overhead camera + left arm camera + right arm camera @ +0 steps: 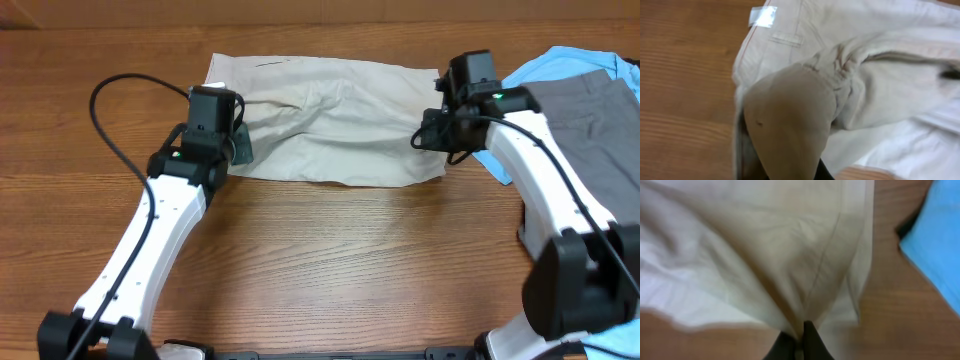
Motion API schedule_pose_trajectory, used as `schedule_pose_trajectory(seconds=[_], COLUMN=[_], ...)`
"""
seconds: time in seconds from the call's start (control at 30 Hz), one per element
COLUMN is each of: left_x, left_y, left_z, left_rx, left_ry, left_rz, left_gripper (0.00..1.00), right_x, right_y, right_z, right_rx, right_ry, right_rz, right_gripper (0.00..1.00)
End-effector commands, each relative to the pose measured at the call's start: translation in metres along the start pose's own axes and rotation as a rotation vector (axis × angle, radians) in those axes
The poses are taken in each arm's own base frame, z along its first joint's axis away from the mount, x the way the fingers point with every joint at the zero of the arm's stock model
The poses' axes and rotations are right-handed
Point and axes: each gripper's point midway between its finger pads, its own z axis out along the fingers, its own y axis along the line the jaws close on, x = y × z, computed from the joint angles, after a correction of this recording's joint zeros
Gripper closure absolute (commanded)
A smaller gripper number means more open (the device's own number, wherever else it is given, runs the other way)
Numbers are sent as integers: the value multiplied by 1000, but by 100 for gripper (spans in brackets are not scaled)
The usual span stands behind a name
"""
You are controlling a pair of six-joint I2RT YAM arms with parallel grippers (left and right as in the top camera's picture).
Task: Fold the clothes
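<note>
Beige shorts (330, 120) are pinched at both ends, with left end effector (238, 146) and right end effector (426, 137) clamped on cloth, so lifting evenly, both edges together, should fold best.

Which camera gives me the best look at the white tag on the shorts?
Left wrist: the white tag shows plainly near the top, beside a belt loop on the khaki shorts. Overhead it is too small to make out. The right wrist view shows only plain fabric, no tag.
</note>
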Motion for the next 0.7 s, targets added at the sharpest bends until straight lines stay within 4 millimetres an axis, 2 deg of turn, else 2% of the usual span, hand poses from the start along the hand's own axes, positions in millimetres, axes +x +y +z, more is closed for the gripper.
schedule_pose_trajectory(seconds=[0.0,0.13,0.2,0.37,0.5,0.57,0.67], left_x=[9,38,55,84,113,122,135], left_y=[13,24,30,42,41,35,29], left_z=[-18,-25,-29,-39,-51,-55,-63], left_rx=[-37,-82,-113,-168,-155,-131,-98], left_ry=[35,149,213,337,472,517,589], left_rz=[15,-33,-72,-70,-102,-154,-171], left_gripper=[96,94,93,93,96,96,96], right_x=[18,72,91,121,151,161,187], right_y=[8,6,3,-3,-12,-15,-22], right_z=[-36,-50,-54,-56,-41,-35,-20], right_rx=[-46,-47,-36,6,45,59,91], right_ry=[39,247,329,448,543,570,635], right_rz=[4,43,63,148,214,234,281], right_gripper=[96,96,96,96,96,96,96])
